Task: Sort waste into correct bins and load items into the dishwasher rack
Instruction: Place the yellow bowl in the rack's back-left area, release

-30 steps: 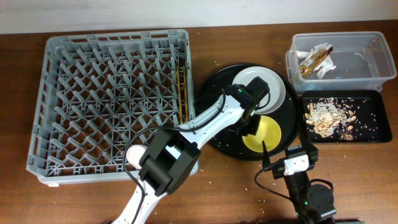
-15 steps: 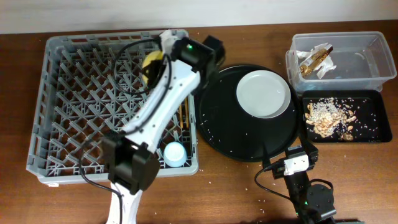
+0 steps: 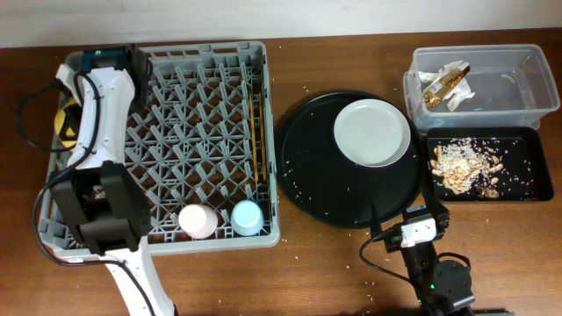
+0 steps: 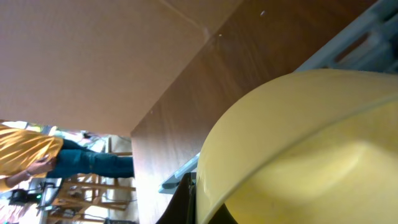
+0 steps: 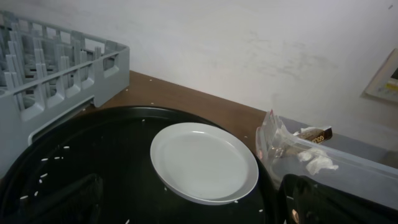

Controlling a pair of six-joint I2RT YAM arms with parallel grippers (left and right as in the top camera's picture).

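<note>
Near the table's [image 3: 325, 263] far-left corner, the left tool [image 3: 73, 121] grips the yellow bowl [image 3: 61, 124] on edge at the rack's [image 3: 176, 51] left wall, pegs just to its right.

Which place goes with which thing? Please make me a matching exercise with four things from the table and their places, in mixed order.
Things:
1. plate
2. pink cup
3. napkin
4. food scraps

Places:
A. in the clear tub
B. in the shallow black tray
C. on the round black tray
D. in the dishwasher rack

Pairs: 1-C, 2-D, 3-A, 4-B.
</note>
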